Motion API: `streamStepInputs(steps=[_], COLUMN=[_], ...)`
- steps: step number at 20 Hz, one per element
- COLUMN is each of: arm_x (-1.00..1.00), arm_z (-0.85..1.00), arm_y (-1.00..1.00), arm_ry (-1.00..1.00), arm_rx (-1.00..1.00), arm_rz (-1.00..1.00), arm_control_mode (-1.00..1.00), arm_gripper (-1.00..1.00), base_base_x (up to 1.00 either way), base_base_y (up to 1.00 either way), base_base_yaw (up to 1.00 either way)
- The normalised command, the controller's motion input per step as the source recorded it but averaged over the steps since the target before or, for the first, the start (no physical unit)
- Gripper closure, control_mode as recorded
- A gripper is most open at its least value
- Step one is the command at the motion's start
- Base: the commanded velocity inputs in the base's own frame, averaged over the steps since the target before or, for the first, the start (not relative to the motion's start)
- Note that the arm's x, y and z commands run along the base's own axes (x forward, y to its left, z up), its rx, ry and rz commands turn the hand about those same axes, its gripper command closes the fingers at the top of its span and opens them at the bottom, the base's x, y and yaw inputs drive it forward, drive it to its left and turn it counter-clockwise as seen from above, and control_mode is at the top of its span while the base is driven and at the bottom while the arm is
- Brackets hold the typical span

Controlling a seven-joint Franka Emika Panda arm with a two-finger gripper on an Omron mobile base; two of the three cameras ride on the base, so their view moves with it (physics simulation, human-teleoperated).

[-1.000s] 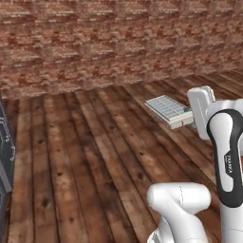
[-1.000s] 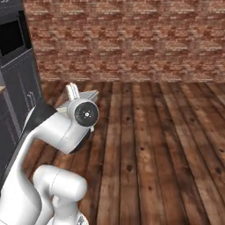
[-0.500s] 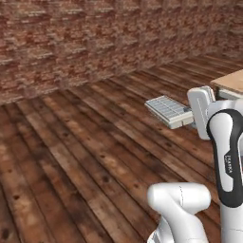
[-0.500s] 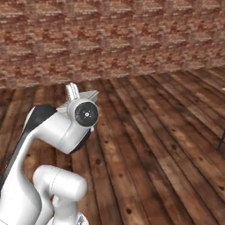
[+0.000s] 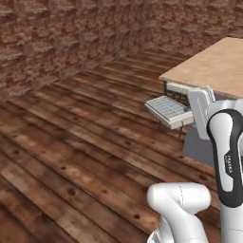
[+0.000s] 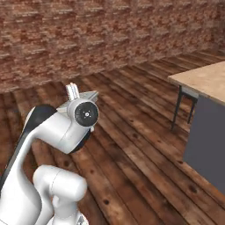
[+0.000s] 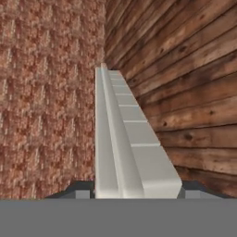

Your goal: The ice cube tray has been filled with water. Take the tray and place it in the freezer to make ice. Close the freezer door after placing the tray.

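Item: ice cube tray (image 5: 167,109), pale grey-white, flat, with a grid of small square cells; carried in the air above the wooden plank floor (image 5: 71,142), held level and projecting leftward and away from the hand in the left base view. In the hand view the same tray (image 7: 125,139) runs edge-on from the near fingertips toward the far brick wall (image 7: 46,92), its cells seen as a row of pale squares along one side. Holder: gripper (image 5: 182,124), jaws drawn in tight on the near end of the tray, one dark finger tip (image 7: 76,192) showing on each side of it in the hand view. In the right base view a corner of the tray (image 6: 85,97) shows behind the white arm's round joint. Surroundings: red-brown brick wall (image 5: 71,42) across the far side; a light wooden counter top (image 5: 223,61) on a grey body at the right, well apart from the tray but just behind it in the left base view; beside that counter a dark-legged stool (image 6: 184,107), standing on the floor.
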Motion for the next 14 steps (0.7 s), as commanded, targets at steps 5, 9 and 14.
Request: streamStepInputs(steps=[5, 9, 14], arm_x=[0.00, 0.00, 0.00], arm_z=[0.00, 0.00, 0.00], arm_y=[0.00, 0.00, 0.00], arm_ry=[0.00, 0.00, 0.00], arm_rx=[0.00, 0.00, 0.00], arm_rz=[0.00, 0.00, 0.00], arm_control_mode=[1.00, 1.00, 1.00], arm_gripper=[1.00, 1.00, 1.00], base_base_x=[-0.10, -0.07, -0.04], base_base_y=[-0.11, -0.06, -0.01], base_base_yaw=[-0.53, -0.55, -0.54])
